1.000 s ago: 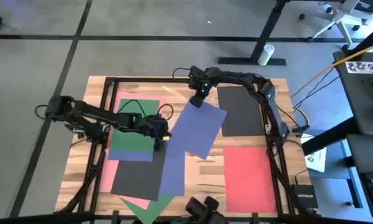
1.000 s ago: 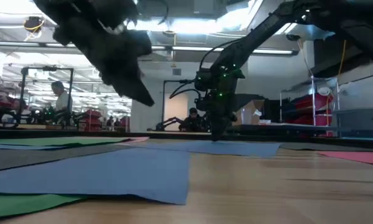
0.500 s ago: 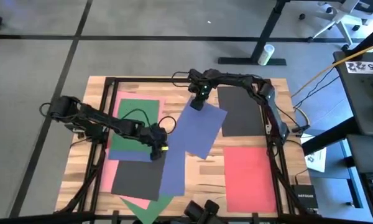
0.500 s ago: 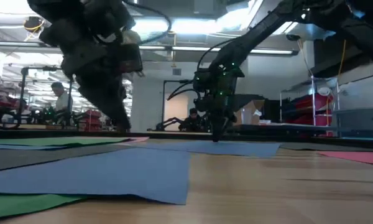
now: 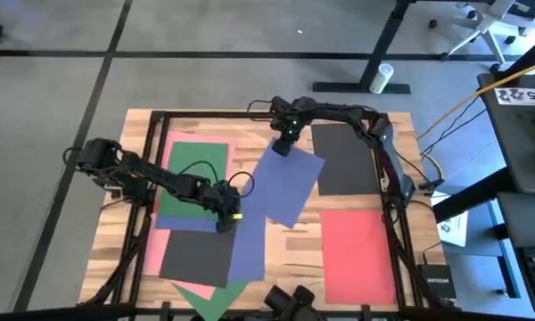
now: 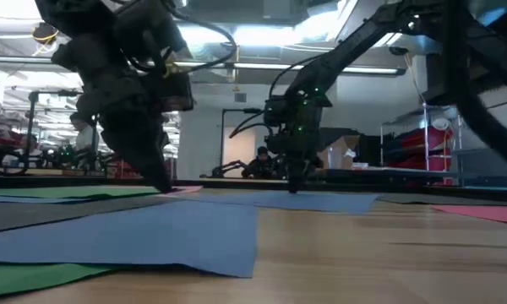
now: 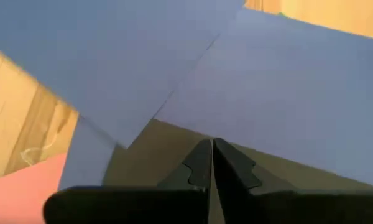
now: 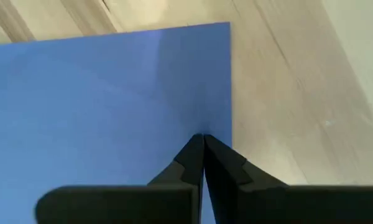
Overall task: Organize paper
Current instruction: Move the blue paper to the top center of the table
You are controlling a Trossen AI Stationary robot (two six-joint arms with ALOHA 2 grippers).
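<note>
from the high view we see the thin flat construction-paper sheets spread loosely over the pale wooden slatted table: a green sheet on a pink one at the left, a black sheet below them, a long blue sheet beside it, a second blue sheet tilted in the middle, another black sheet at the far right and a red sheet nearer us. the left gripper sits low where the near black sheet and the long blue one meet; the right gripper rests on the far corner of the tilted blue sheet. we judge the sorting is at an early stage — each arm pinning or dragging one sheet.

in the low view the left gripper touches down at the papers' level, and the right gripper stands on the farther blue sheet. behind is a workshop with ceiling lights, racks, and a seated person far off.

the left wrist view shows that arm's fingers pressed together, tips on the black sheet just short of the blue edge.

the right wrist view shows its fingers likewise closed, tips planted on the blue sheet near its corner, bare wood beyond.

next, we think, each sheet must be slid toward its like colour — keeping pressure steady so the thin paper does not buckle or slip free.
</note>
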